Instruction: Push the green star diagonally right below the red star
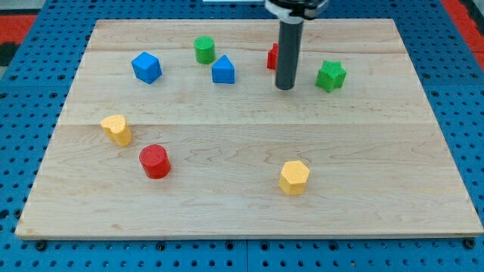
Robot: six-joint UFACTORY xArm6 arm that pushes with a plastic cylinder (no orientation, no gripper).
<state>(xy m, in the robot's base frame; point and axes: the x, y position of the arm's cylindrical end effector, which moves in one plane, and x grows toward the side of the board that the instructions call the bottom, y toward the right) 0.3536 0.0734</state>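
The green star point(330, 75) lies on the wooden board at the view's upper right. The red star point(273, 56) is to its left and a little higher, mostly hidden behind my rod. My tip point(284, 87) rests on the board just below and right of the red star, about a block's width left of the green star and slightly lower, touching neither as far as I can see.
A green cylinder point(204, 50), a blue triangular block point(223, 70) and a blue cube point(147, 67) sit at the upper left. A yellow heart-like block point(117, 129), a red cylinder point(154, 161) and a yellow hexagon point(294, 177) lie lower down. The board point(393, 189) ends on blue pegboard.
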